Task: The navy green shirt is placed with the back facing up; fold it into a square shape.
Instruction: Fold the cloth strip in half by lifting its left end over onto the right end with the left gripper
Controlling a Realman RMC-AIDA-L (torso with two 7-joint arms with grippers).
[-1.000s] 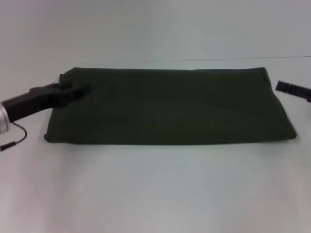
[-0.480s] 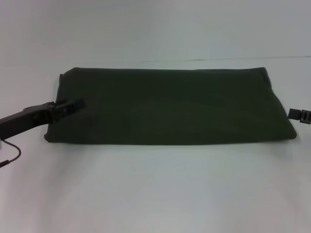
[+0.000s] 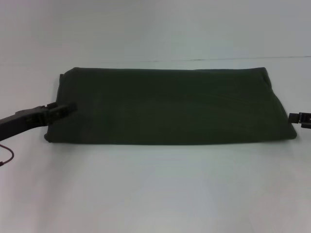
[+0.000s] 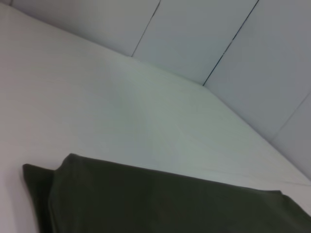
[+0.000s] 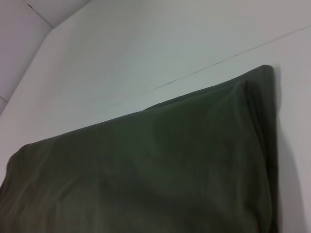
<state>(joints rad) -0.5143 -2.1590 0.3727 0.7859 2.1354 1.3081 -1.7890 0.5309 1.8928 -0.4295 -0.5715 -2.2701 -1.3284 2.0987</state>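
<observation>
The navy green shirt (image 3: 170, 107) lies folded into a long flat band across the white table, plain side up. It also shows in the left wrist view (image 4: 160, 201) and the right wrist view (image 5: 146, 170). My left gripper (image 3: 62, 108) reaches in low from the left, its tip over the band's left end near the front corner. My right gripper (image 3: 300, 119) shows only as a dark tip at the right frame edge, just off the band's right front corner. No lettering is visible.
The white table (image 3: 155, 189) spreads in front of and behind the shirt. A thin seam line (image 3: 218, 59) runs behind it. A thin red cable (image 3: 7, 158) hangs under my left arm. Grey wall panels (image 4: 243, 43) rise beyond the table.
My left gripper has dropped lower and drawn back leftward along the shirt's left end. My right gripper has dropped and pulled out toward the right edge. The shirt has not moved.
</observation>
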